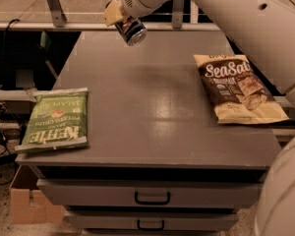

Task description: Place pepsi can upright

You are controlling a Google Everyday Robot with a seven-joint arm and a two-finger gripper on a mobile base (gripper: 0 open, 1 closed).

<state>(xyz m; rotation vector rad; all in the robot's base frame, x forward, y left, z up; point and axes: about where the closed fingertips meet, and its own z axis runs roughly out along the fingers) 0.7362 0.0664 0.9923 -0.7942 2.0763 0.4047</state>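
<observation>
- Two-finger gripper (122,18), pale yellow at the tips, is hanging above the far left part of the flat dark grey tabletop (152,107). Its fingers are pressing in on the small dark blue aluminium pepsi can (132,31).
- The pepsi can is riding clear of the tabletop and touching nothing but the gripper. It is lying at a slant, with one silver end facing down and towards the camera.
- The long white robot arm (226,14) is reaching in from the right, above the cream-and-brown Sea Salt chip bag (238,90) lying flat by the right edge.
- The green Kettle jalapeño chip bag (54,119) is lying flat at the front left corner, well apart from the can.
- Judging by the slant, the main danger is letting go too soon. A can landing on its rim would probably be tipping over and rolling, and the table's back edge is near.
- Dropping it from this height could be bouncing it over even if it is straightened.
- Turning the wrist could be loosening the smooth round can in the fingers.
</observation>
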